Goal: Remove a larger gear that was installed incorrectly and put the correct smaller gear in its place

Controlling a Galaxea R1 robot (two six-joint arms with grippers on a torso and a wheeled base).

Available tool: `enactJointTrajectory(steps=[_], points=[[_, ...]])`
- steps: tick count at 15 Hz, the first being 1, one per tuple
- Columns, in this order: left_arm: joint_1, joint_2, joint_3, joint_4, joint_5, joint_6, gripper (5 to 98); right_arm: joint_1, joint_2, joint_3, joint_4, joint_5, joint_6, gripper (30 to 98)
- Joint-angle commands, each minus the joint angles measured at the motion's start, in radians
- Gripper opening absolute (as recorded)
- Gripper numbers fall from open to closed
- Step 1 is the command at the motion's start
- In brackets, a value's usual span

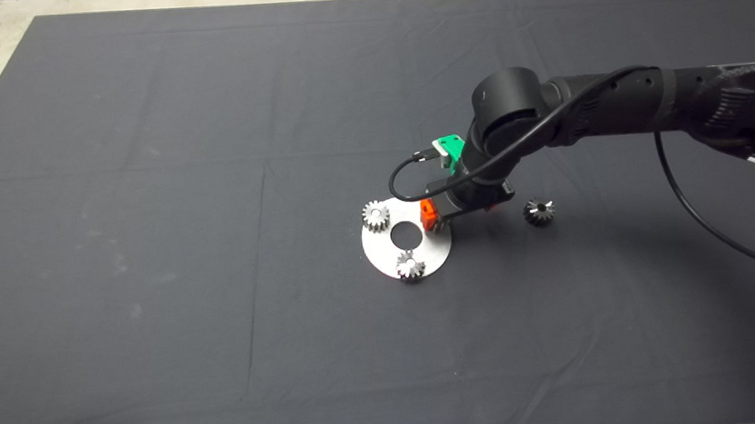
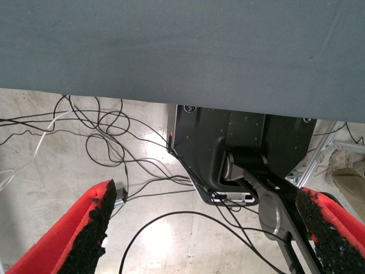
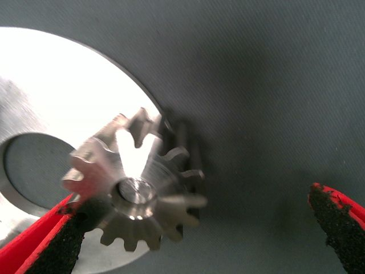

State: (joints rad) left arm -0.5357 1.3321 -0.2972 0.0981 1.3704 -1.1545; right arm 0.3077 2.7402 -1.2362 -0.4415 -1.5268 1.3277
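I see the larger gear (image 3: pixel 137 188) sitting at the edge of the round silver plate (image 1: pixel 381 255), its coarse slanted teeth overhanging the rim toward the dark mat (image 1: pixel 147 190); in the right wrist view it lies between the fingers, one black pad (image 3: pixel 57 240) touching or just beside its teeth, the other pad (image 3: pixel 339 228) well apart from it on the far side; so I read the right gripper (image 3: pixel 197 231) as spread wide and not pinching anything. In the head view that gripper hangs over the plate's right edge, and its arm hides the gear there. The smaller gear (image 1: pixel 538 211) lies on the mat to the right of the plate, apart from it and near the wrist. Two brighter silver gears stand on the plate, one (image 1: pixel 376 215) at its upper left, one (image 1: pixel 410 265) at its lower edge; the plate's centre hole (image 1: pixel 406 234) shows mat through it. My left gripper (image 2: pixel 205 228) waits at the lower left edge of the head view, fingers spread, its camera showing the floor with loose cables (image 2: pixel 102 137) beyond the mat's edge.
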Motion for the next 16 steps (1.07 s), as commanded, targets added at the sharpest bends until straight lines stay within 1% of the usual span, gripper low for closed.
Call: enactJointTrajectory(steps=[1, 3, 6, 10, 13, 14, 16], points=[[0.000, -0.001, 0.012, 0.006, 0.006, -0.001, 79.4, 0.018, 0.016, 0.021, -0.086, -0.084, -0.005, 97.6], [0.000, -0.001, 0.012, 0.006, 0.006, 0.001, 79.4, 0.022, 0.013, 0.101, -0.111, -0.084, 0.002, 97.6], [0.000, -0.006, 0.012, 0.006, 0.002, 0.002, 79.4, 0.022, 0.015, 0.092, -0.111, -0.085, 0.007, 97.6], [0.000, -0.009, 0.014, 0.006, 0.002, 0.004, 79.4, 0.021, 0.011, 0.095, -0.112, -0.082, 0.009, 97.6], [0.000, -0.010, 0.014, 0.005, 0.004, 0.007, 79.4, 0.021, 0.007, 0.095, -0.115, -0.085, 0.008, 96.9], [0.000, -0.010, 0.014, 0.005, 0.004, 0.007, 79.4, 0.021, 0.008, 0.095, -0.118, -0.085, 0.008, 95.4], [0.000, -0.010, 0.014, 0.006, 0.004, 0.007, 79.4, 0.019, 0.013, 0.101, -0.149, -0.084, 0.008, 94.9]])
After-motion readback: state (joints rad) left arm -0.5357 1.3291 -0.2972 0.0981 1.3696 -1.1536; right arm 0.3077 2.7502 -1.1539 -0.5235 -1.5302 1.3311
